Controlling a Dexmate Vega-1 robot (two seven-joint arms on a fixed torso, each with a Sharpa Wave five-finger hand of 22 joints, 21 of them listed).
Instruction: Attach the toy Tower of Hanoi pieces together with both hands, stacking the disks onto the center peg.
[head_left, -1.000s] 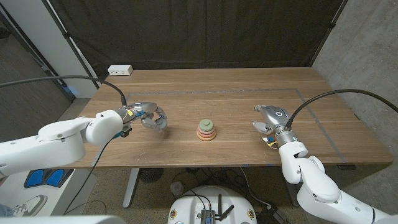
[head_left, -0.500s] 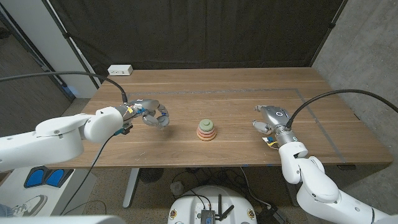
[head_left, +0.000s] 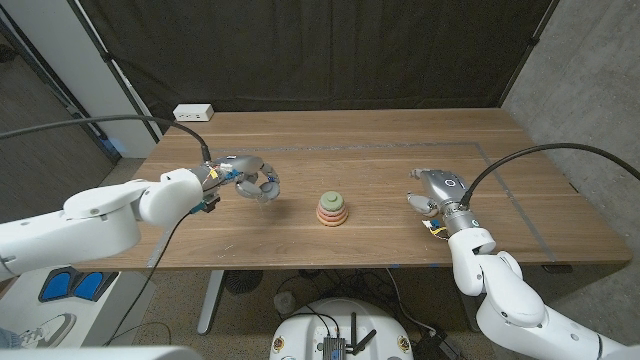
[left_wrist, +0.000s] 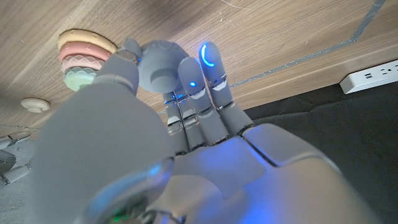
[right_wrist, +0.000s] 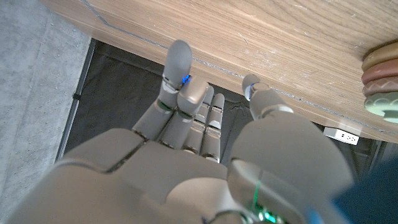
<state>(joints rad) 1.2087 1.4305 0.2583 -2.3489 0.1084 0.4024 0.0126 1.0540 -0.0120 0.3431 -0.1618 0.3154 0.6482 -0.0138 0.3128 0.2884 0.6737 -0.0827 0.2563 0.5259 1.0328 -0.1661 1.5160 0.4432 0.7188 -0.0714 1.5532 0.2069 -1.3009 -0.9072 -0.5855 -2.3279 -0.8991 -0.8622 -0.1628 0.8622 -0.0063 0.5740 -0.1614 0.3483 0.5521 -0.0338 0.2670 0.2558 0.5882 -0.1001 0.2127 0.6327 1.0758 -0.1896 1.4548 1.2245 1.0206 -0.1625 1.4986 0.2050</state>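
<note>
The toy stack (head_left: 333, 208) stands mid-table, with a tan disk at the bottom, a pink one over it and a green piece on top; it also appears in the left wrist view (left_wrist: 84, 55) and the right wrist view (right_wrist: 380, 81). My left hand (head_left: 252, 181) hovers a short way left of the stack. It grips a blue-grey round disk (left_wrist: 160, 67) between thumb and fingers. My right hand (head_left: 436, 190) waits above the table to the right of the stack, fingers apart (right_wrist: 180, 68), holding nothing.
A white power strip (head_left: 193, 113) lies at the table's far left edge. A thin tape line (head_left: 490, 160) marks a rectangle on the wood. A black curtain hangs behind the table, and cables trail from both arms.
My left hand has carried the blue-grey disk to the right, closer to the stack. The right hand and the stack have stayed put.
</note>
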